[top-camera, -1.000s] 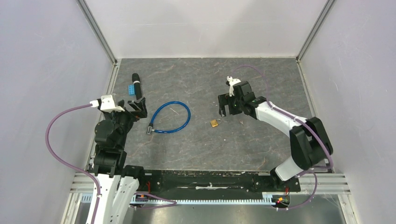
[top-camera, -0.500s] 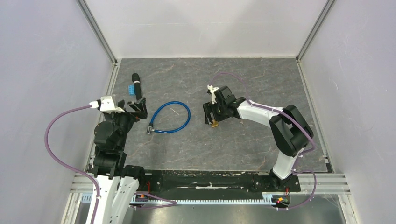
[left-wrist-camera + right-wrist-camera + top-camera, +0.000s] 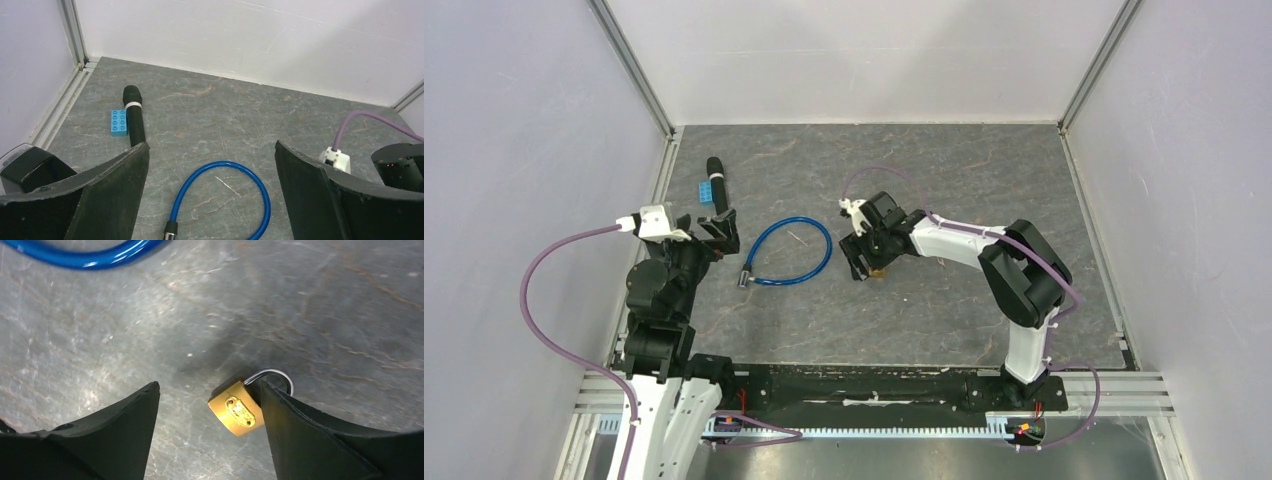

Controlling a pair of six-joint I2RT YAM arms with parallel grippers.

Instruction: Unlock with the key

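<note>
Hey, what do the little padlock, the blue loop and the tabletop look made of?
Padlock: body looks like brass, golden with a dull shine; its shackle looks like polished steel, thin and silvery. Blue loop: probably a glossy plastic sheath, judging by its highlights; the core is hidden. Tabletop: grey and veined like slate, possibly a printed laminate.

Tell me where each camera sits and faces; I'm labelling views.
Top external: above, behind the bases, looking down on the table; left arm and right arm show.
Left wrist: on the left arm, facing the far wall; left gripper frames the blue cable.
Right wrist: pointing down; right gripper straddles the padlock.
Shared: blue cable, all three.
</note>
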